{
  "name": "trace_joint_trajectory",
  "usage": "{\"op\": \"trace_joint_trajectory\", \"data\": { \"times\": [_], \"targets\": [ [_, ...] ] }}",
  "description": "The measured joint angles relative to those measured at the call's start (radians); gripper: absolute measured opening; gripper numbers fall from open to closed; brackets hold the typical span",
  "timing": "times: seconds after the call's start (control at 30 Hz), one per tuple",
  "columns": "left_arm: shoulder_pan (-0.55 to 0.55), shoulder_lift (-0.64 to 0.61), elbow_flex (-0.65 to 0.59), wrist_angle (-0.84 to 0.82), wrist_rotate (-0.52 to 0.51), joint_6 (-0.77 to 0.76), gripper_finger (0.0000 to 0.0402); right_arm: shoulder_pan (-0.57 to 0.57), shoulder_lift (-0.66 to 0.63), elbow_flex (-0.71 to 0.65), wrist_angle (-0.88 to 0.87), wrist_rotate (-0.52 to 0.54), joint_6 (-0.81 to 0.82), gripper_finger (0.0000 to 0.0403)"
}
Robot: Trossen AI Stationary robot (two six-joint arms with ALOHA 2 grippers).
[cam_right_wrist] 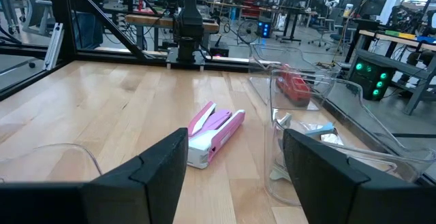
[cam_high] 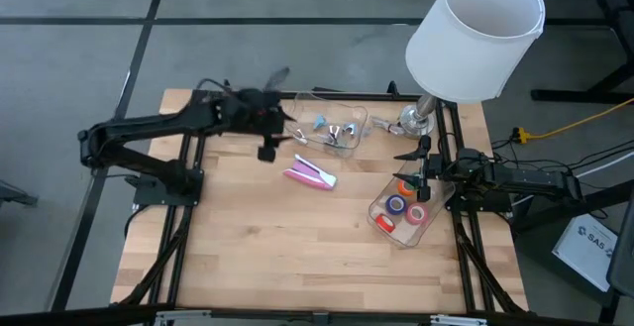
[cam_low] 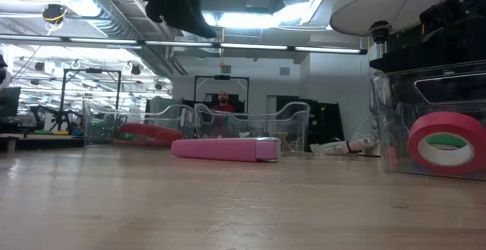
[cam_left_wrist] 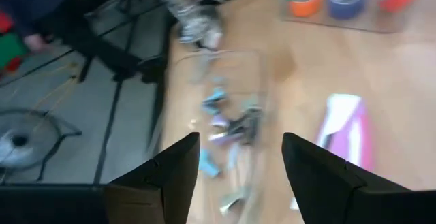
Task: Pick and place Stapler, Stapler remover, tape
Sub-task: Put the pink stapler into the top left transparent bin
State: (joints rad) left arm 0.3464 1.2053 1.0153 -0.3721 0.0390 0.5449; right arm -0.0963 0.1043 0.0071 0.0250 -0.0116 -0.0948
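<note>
The pink stapler (cam_high: 310,174) lies flat on the wooden table's middle, also seen in the low view (cam_low: 224,149) and the right wrist view (cam_right_wrist: 214,134). Several small silvery and blue staple removers (cam_high: 335,133) lie in a clear tray (cam_high: 349,106) at the far edge. Tape rolls, orange (cam_high: 406,185), blue-purple (cam_high: 396,204) and pink (cam_high: 418,212), sit in a second clear tray (cam_high: 381,229) on the right. My left gripper (cam_high: 282,140) hangs open in the air beside the remover tray's left end (cam_left_wrist: 238,159). My right gripper (cam_high: 416,175) is open over the tape tray's far end.
A lamp with a white shade (cam_high: 475,34) stands on its metal base (cam_high: 416,118) at the far right corner, close to both trays. The near half of the table (cam_high: 277,257) is mostly bare wood. A person (cam_low: 222,102) shows far off in the room.
</note>
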Motion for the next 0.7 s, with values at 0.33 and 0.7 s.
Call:
{"op": "trace_joint_trajectory", "data": {
  "times": [0.33, 0.7],
  "targets": [
    [-0.211, 0.140, -0.001, -0.004, -0.067, -0.027, 0.0201, 0.000, 0.000, 0.000, 0.000, 0.000, 0.000, 0.0239],
    [-0.318, 0.344, -0.001, 0.016, -0.106, -0.142, 0.0198, 0.000, 0.000, 0.000, 0.000, 0.000, 0.000, 0.0239]
  ]
}}
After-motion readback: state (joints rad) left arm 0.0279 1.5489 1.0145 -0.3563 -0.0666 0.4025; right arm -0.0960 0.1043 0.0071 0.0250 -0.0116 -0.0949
